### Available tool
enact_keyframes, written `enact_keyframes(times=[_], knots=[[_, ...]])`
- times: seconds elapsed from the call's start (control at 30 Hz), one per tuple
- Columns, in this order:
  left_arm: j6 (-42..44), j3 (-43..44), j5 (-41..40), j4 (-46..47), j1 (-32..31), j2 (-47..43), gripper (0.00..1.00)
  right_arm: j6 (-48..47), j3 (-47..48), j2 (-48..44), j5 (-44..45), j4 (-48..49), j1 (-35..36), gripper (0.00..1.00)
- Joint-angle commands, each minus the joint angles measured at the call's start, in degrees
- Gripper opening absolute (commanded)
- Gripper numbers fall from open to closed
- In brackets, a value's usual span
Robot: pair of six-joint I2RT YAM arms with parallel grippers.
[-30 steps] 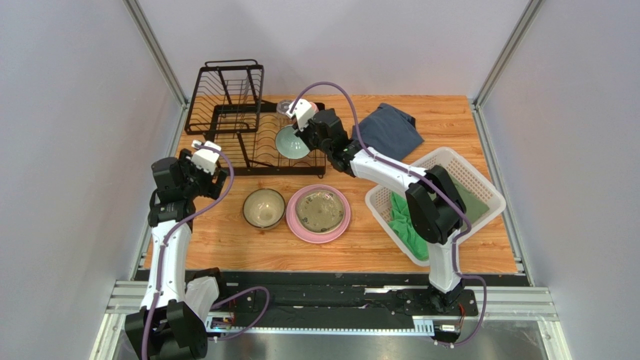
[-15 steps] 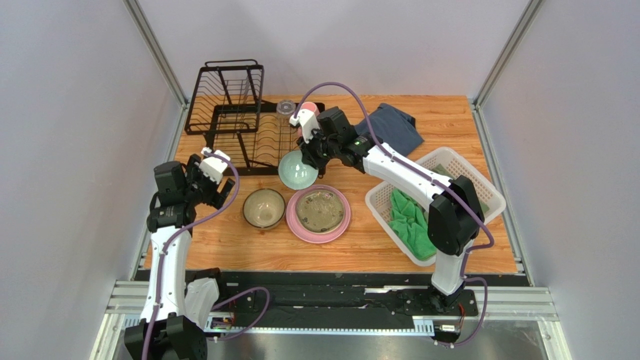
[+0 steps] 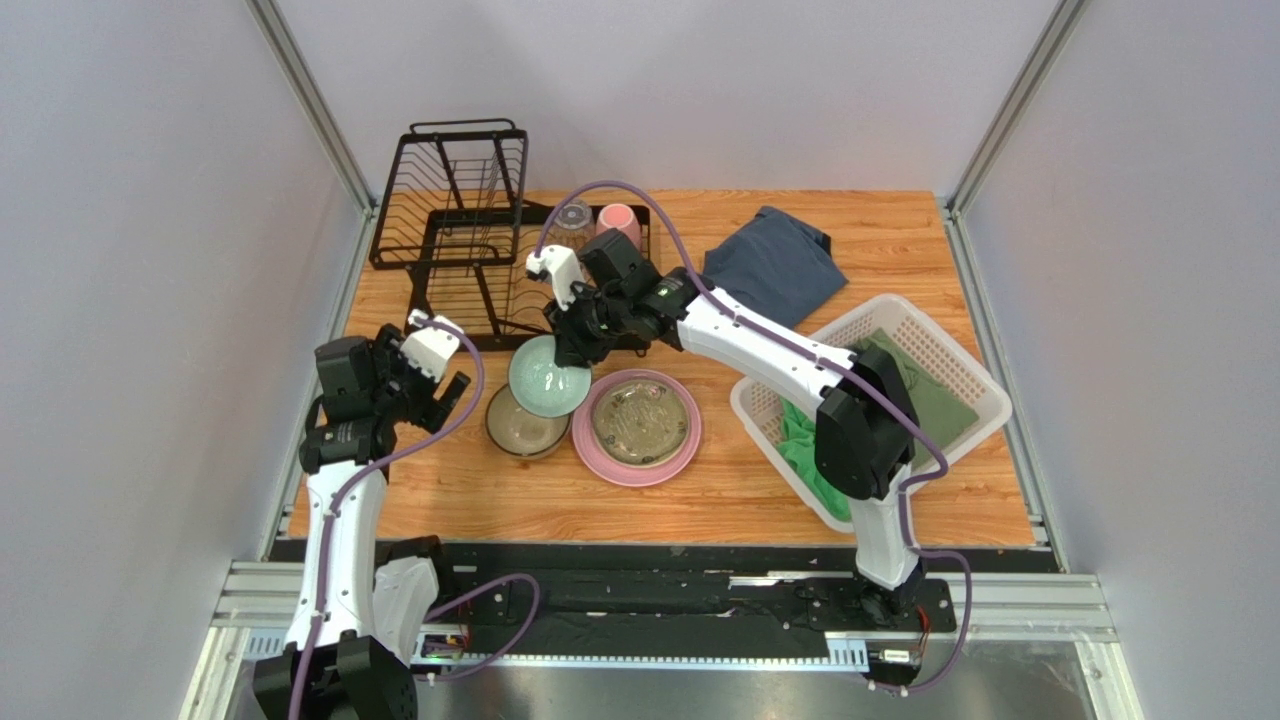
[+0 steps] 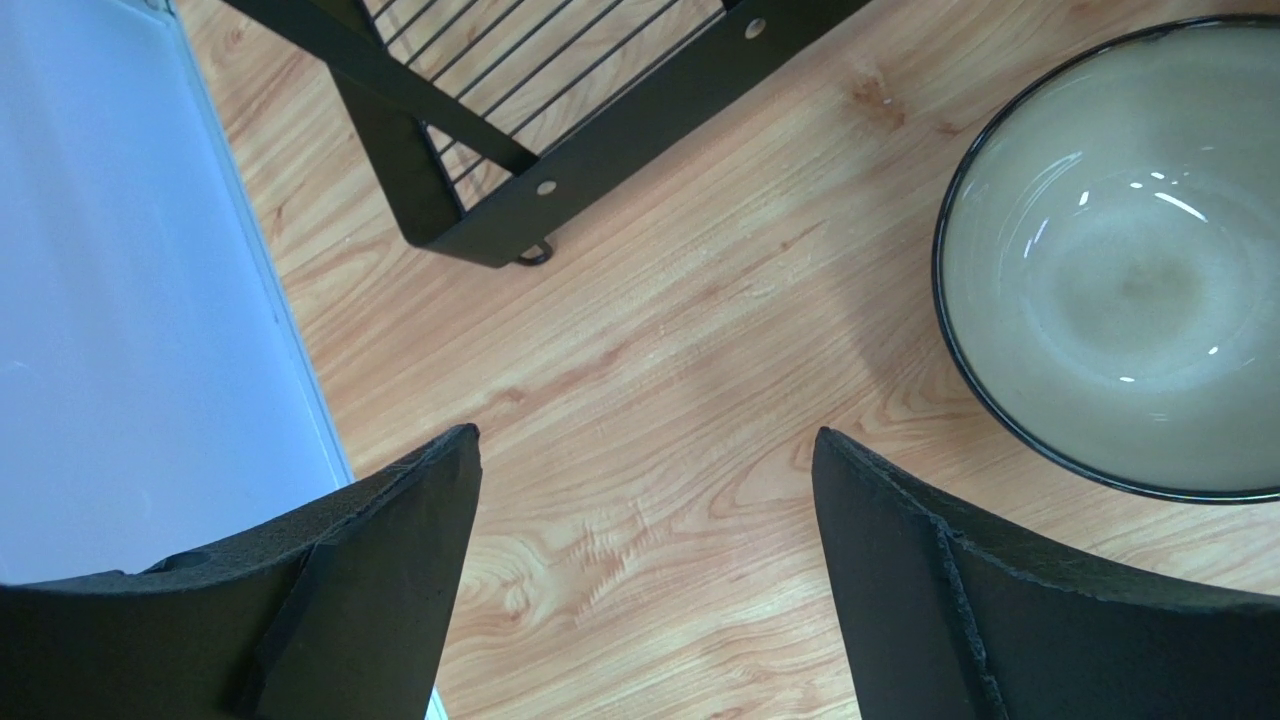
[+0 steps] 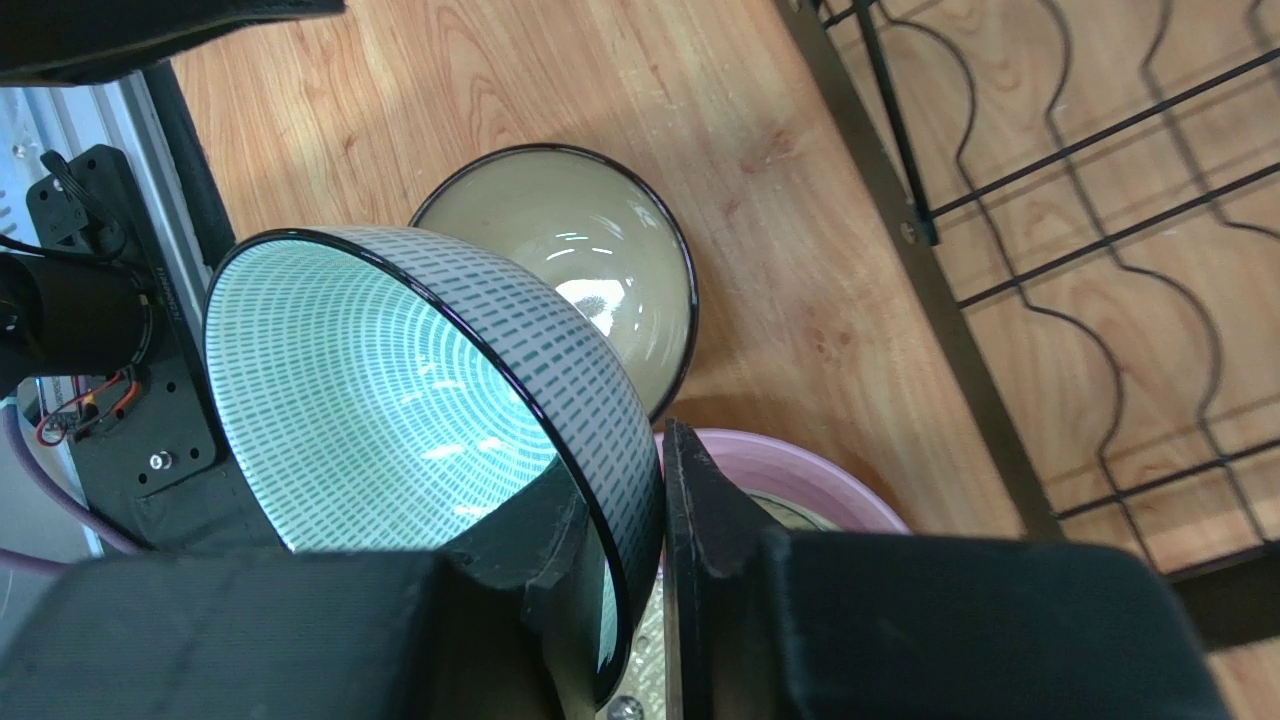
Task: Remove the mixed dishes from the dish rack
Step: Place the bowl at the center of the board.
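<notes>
Over the middle of the table [image 3: 902, 225], the teal bowl [image 3: 547, 378] hangs in the air. It is out of the rack [image 3: 445, 228]. The right gripper [image 5: 654, 510] has its two fingers pinched tight on the bowl's rim, one inside and one outside. The bowl is held with its open side up.

Right under it sits the tan bowl [image 5: 601, 255], flat on the wood. From above, the teal bowl covers the far part of it. I cannot tell if they touch, but it looks like there is a gap. Just beside the tan bowl is the pink plate [image 3: 684, 450], with the cream plate [image 3: 639, 420] lying on top of it.

The job now looks like putting the teal bowl down. To do it well, the arm should keep the bowl's bottom facing down. Then it should come down slowly, either into the tan bowl or onto bare wood close by. It should stay away from the pink plate's edge, which is very near the fingers. The fingers should let go only when the bowl rests on something, or it may drop and chip.

At the far end of the rack stand the pink mug [image 3: 613, 218] and the glass [image 3: 571, 219], not yet taken out.

The left gripper [image 4: 646, 480] is on the other side of the tan bowl, over bare wood. Its fingers are wide apart and hold nothing. It should stay clear while the bowl comes down.

Far off to the right lie a blue cloth [image 3: 774, 258] and a white basket [image 3: 887, 305].
</notes>
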Motion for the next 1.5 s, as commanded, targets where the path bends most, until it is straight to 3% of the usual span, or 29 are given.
enact_keyframes(times=[0.0, 0.63, 1.47], knots=[[0.17, -1.22, -1.10, 2.50, 0.93, -1.35, 0.89, 3.37, 3.28, 2.58, -1.97, 2.54, 1.41, 0.00], [0.08, -3.94, -0.67, 7.86, 8.14, 1.47, 0.89, 3.38, 11.81, 12.17, -0.39, 1.48, 4.84, 0.00], [-0.45, -5.96, 2.06, 9.97, 9.64, 1.82, 0.90, -0.41, 13.83, 18.06, 3.92, 0.52, 6.68, 0.00]])
